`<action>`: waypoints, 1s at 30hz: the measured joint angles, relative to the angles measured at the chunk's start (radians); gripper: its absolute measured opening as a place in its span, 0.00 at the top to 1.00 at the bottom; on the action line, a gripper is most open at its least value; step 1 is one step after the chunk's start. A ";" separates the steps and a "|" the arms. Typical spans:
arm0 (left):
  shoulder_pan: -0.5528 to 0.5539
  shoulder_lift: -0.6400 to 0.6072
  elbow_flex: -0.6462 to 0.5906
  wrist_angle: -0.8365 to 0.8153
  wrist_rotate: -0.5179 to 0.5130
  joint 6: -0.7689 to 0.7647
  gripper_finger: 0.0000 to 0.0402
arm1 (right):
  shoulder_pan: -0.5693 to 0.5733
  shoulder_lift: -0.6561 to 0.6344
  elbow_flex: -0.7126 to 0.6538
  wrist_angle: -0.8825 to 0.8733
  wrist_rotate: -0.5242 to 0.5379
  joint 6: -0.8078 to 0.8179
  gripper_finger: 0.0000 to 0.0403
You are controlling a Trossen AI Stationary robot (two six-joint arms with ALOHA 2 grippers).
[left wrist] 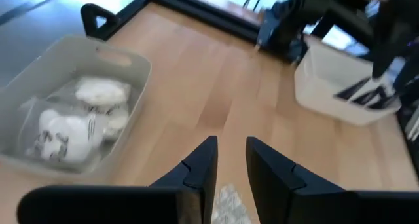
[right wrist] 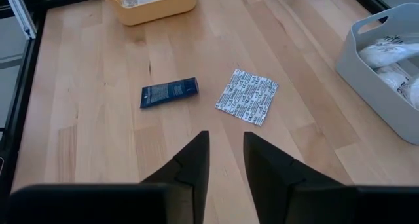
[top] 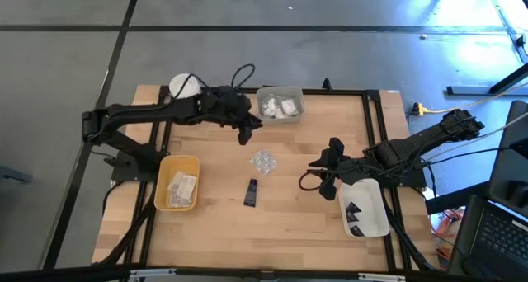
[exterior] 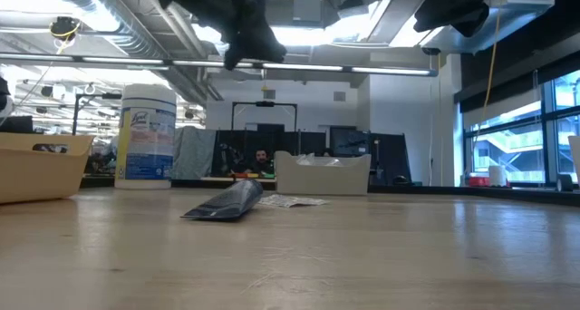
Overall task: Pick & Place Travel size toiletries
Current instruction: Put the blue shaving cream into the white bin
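Observation:
A patterned flat sachet (top: 263, 161) (right wrist: 247, 96) and a dark blue tube (top: 251, 192) (right wrist: 169, 92) lie flat on the table's middle. White lumpy packets (left wrist: 98, 93) fill the clear tray (top: 280, 103). More packets lie in the yellow tray (top: 177, 183). Dark wedges (top: 355, 214) lie in the white tray (top: 365, 208). My left gripper (top: 246, 133) (left wrist: 229, 155) hovers above the table between the clear tray and the sachet, open by a narrow gap, holding nothing. My right gripper (top: 320, 168) (right wrist: 226, 149) hovers right of the sachet, beside the white tray, also narrowly open and holding nothing.
A big white jar with a blue label (exterior: 148, 135) stands at the far left corner. The clear tray (exterior: 323, 172) sits at the far edge, the yellow tray (exterior: 41, 165) at the left. A black frame rail (top: 379, 133) bounds the wooden table. A person shows far behind.

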 joint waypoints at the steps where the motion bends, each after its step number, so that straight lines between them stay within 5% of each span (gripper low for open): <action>1: -0.013 -0.010 -0.010 -0.014 -0.021 0.001 0.81 | 0.000 0.000 0.000 0.000 0.000 0.000 0.76; 12: -0.182 -0.159 -0.163 -0.023 -0.269 -0.008 0.81 | 0.000 0.000 0.000 0.000 -0.002 0.000 0.78; 30: -0.447 -0.363 -0.384 0.089 -0.474 -0.010 0.81 | 0.000 0.000 0.000 0.000 0.000 0.000 0.85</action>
